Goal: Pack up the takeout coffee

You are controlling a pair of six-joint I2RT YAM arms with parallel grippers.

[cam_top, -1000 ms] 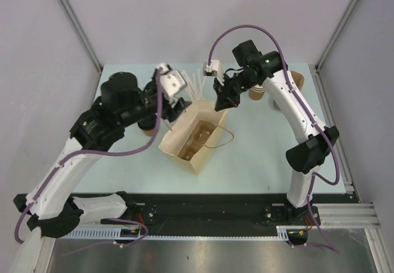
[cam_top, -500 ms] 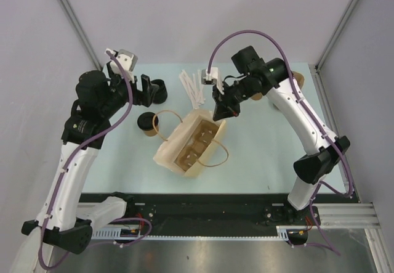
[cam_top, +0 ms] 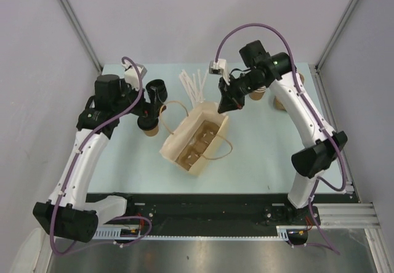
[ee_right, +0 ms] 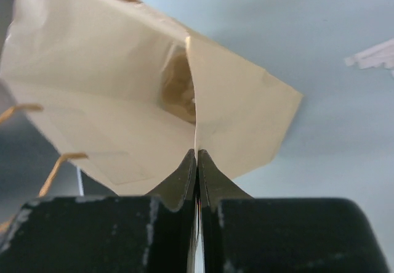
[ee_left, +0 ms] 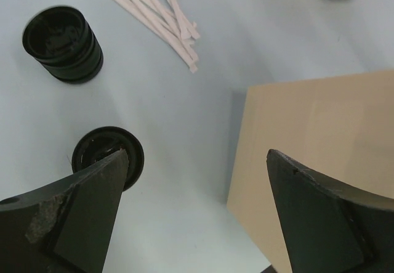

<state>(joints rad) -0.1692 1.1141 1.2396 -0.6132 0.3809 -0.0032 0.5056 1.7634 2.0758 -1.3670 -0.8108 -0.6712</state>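
The takeout coffee (ee_left: 104, 153), a short tan cup with a black lid, stands on the table left of the open paper bag (cam_top: 196, 138). My left gripper (ee_left: 197, 156) hangs open above the table between cup and bag, and its left finger (ee_left: 80, 211) covers part of the lid. In the top view the left gripper (cam_top: 148, 110) sits right over the cup (cam_top: 150, 130). My right gripper (ee_right: 197, 154) is shut on the bag's far rim (ee_right: 203, 94) and holds the mouth open. In the top view the right gripper (cam_top: 226, 105) is at the bag's far corner.
A stack of loose black lids (ee_left: 63, 42) stands behind the cup. White paper sticks (ee_left: 157, 14) lie fanned behind the bag. Stacked lidless tan cups (cam_top: 258, 92) stand at the back right. The bag's twine handles (cam_top: 217, 150) stick out at its sides.
My left arm swung out to the left, then came back over the lidded cup while its jaws opened wide. The right gripper kept its pinch on the bag rim; the bag shifted slightly.
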